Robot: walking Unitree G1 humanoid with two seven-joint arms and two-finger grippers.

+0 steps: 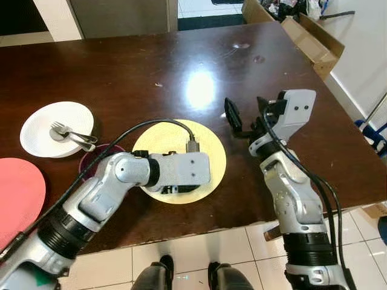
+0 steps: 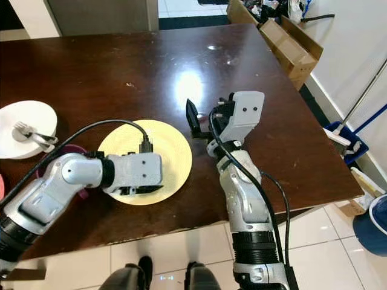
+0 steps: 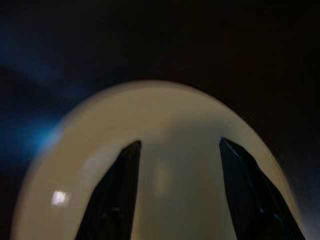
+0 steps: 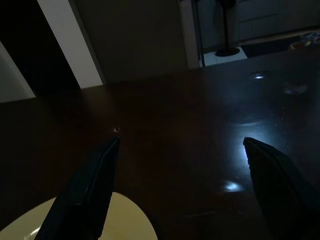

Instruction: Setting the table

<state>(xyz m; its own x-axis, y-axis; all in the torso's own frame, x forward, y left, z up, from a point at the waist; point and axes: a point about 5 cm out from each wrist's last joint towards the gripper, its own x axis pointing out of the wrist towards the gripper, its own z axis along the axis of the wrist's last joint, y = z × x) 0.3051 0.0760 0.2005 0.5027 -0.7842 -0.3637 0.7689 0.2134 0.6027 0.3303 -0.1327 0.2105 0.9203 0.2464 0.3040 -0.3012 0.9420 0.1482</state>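
While yellow plate (image 1: pixel 208 158) lies flat near worktop (image 1: pixel 121 66) edge, left claw (image 3: pixel 175 200) spread over it; right claw (image 1: pixel 248 118) wide just beside. White plate (image 1: pixel 42 130) with fork (image 1: pixel 72 134) well left.

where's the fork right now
The fork lies in the white bowl on the robot's left side of the dark table, beyond the red plate and left of the yellow plate.

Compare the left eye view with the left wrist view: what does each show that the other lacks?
Left eye view alone: white plate holding a fork, a red plate, and the right gripper open above the table.
Left wrist view alone: the left gripper, open over the plate.
Both: the yellow plate on the dark table.
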